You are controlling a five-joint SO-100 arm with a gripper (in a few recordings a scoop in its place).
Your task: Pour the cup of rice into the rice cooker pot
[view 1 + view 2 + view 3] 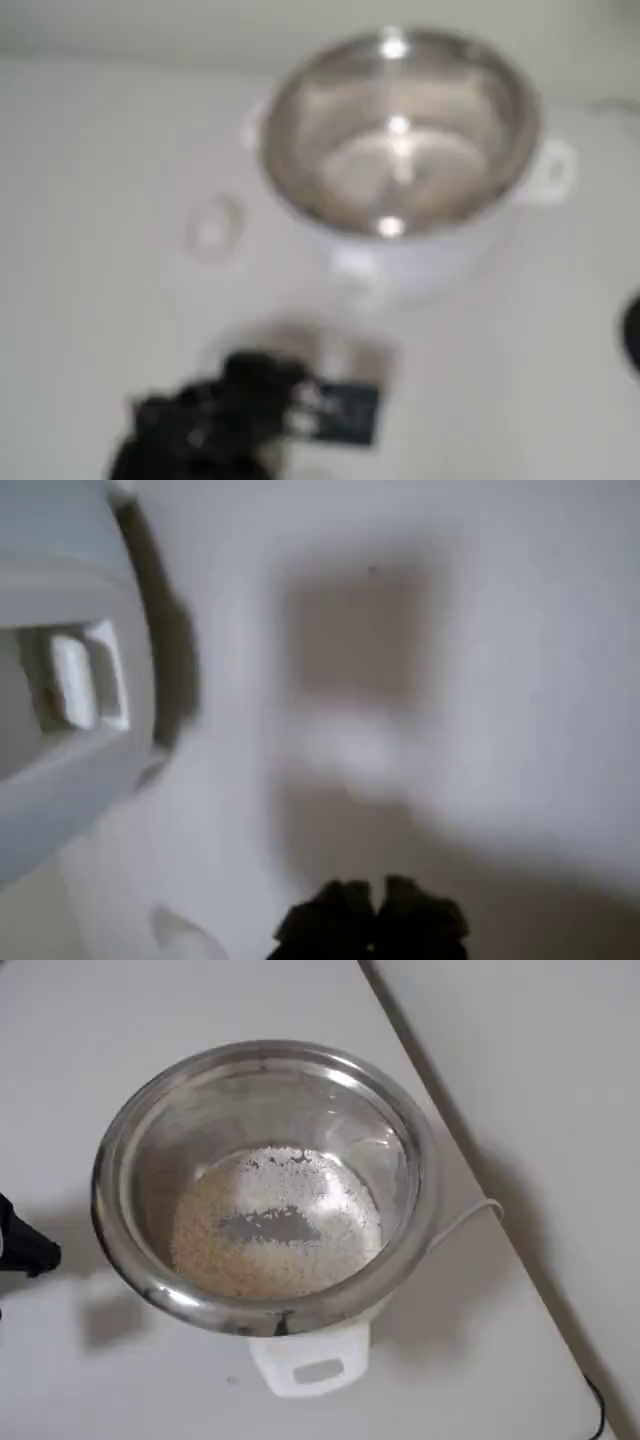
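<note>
Rice cooker pot (265, 1185) sits on the white counter (200, 1010), shiny metal inside, white casing, white handle tab at its lower edge in the overhead view. Rice (275, 1222) already lies in the bottom of the pot, a pale ring of grains with a bare patch of metal in the middle.

Fixed view is blurry: the pot (400, 140) stands well beyond the black pincer (330, 410), up and slightly right of it, with clear counter (90, 200) between them. A small round see-through thing, probably the cup (213, 228), rests on the counter left of the pot and above-left of the pincer, apart from both. Too soft to tell whether it is upright or holds anything.

Wrist view, also blurred: pincer tips (372, 925) show at the bottom edge, dark, the two fingers look close together with nothing visible between them; cannot tell for certain. The pot's white casing (60, 680) with a handle is off to the upper left of the pincer, not touching. White counter (500, 680) lies straight ahead of the tips, shadowed.

In the overhead view a dark piece of the arm (22, 1245) pokes in at the left edge, just left of the pot rim.
</note>
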